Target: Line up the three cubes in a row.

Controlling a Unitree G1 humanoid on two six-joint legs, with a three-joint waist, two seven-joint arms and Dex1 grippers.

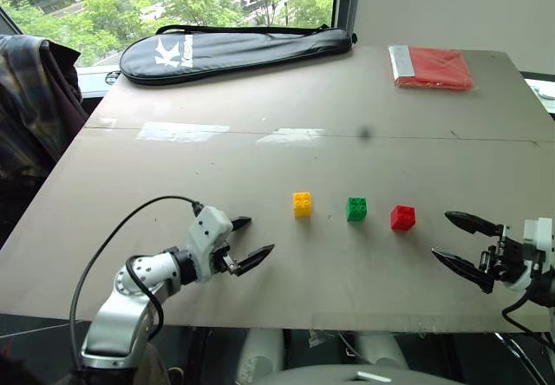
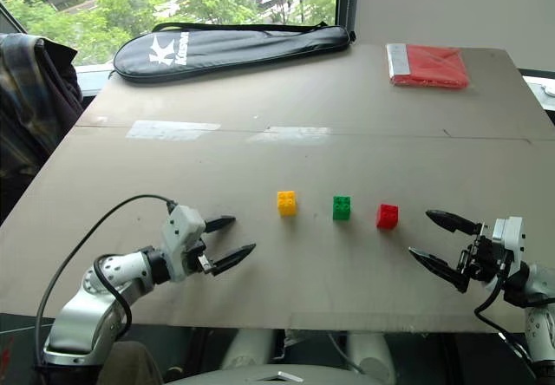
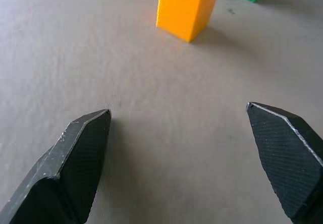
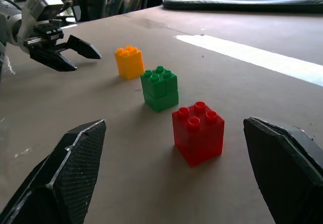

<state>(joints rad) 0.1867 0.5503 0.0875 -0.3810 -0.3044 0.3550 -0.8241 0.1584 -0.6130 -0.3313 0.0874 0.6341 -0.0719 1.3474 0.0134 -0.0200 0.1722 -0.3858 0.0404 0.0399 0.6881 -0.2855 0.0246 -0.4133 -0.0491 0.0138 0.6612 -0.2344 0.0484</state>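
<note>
- Small yellow studded plastic cube (image 1: 302, 204), green cube (image 1: 355, 208), red cube (image 1: 401, 218) already rowed on grey surface (image 1: 260, 155).
- Left hand (image 1: 251, 240) at nine o'clock, right hand (image 1: 457, 239) at three o'clock, both spread, empty.
- Risk: stray nudge breaking row.

Left arm: comes in from the near left, forearm angled toward the middle, a black cable looping over its wrist.
Left gripper (image 1: 251, 239): low over the surface, pointing inward to the right and tipped a little downward, black fingers spread wide, nothing between them.
Right arm: enters at the near right edge, wrist about level.
Right gripper (image 1: 451, 238): aimed inward to the left, fingers splayed wide apart, one farther back than the other, empty.
</note>
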